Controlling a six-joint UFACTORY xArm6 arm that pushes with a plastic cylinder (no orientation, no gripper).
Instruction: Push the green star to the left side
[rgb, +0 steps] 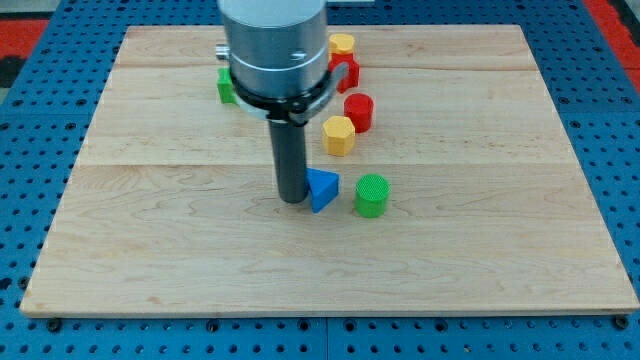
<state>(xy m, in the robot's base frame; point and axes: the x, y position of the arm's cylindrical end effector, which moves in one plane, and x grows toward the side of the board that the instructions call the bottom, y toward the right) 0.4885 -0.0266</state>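
Blue pegboard frames the pale wooden board (480, 240) you are working on, and the green star (227, 87) sits near the view's top, left of centre, mostly hidden behind the arm's grey housing (272, 45), so you can only judge its shape from a green sliver. My tip (292, 198) has no fingers to spread or close; it rests mid-board, touching or just beside the blue triangular block (322, 189), well apart from the star. You seem to be at the approach step: next, bring the tip round to the star's right. Partly hidden behind the housing are a red block (347, 70) and a yellow one (342, 44); the green cylinder (371, 194), yellow hexagonal block (339, 135) and red cylinder (359, 111) show clear.
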